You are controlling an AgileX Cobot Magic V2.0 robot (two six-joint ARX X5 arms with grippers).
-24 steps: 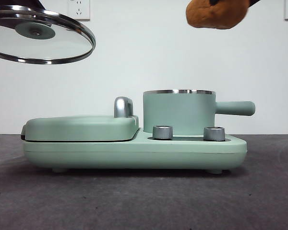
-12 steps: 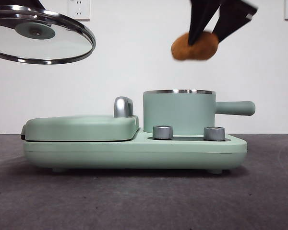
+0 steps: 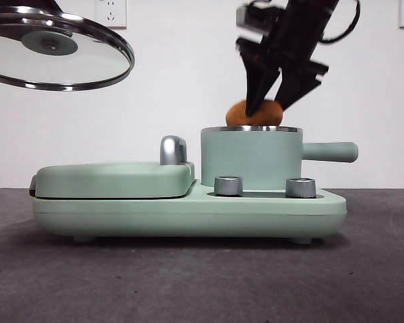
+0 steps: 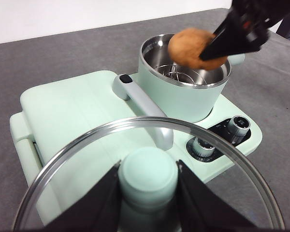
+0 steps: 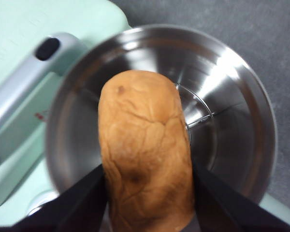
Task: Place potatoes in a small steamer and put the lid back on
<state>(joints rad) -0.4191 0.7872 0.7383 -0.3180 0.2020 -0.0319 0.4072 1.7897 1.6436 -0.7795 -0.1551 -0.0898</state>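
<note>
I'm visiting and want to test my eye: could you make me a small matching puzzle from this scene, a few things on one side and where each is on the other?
Things:
1. bread roll
2. glass lid
3. steamer pot
4. two metal knobs

Places:
A. on the front of the green base
B. held up high, off to one side
C. standing open on the base
D. gripped just above the pot's rim

Pairs: 1-D, 2-B, 3-C, 4-A

Lab-like test bench, bare white wall [image 3: 188, 81], wall sockets [image 3: 111, 12], grey mat [image 3: 188, 282]
</note>
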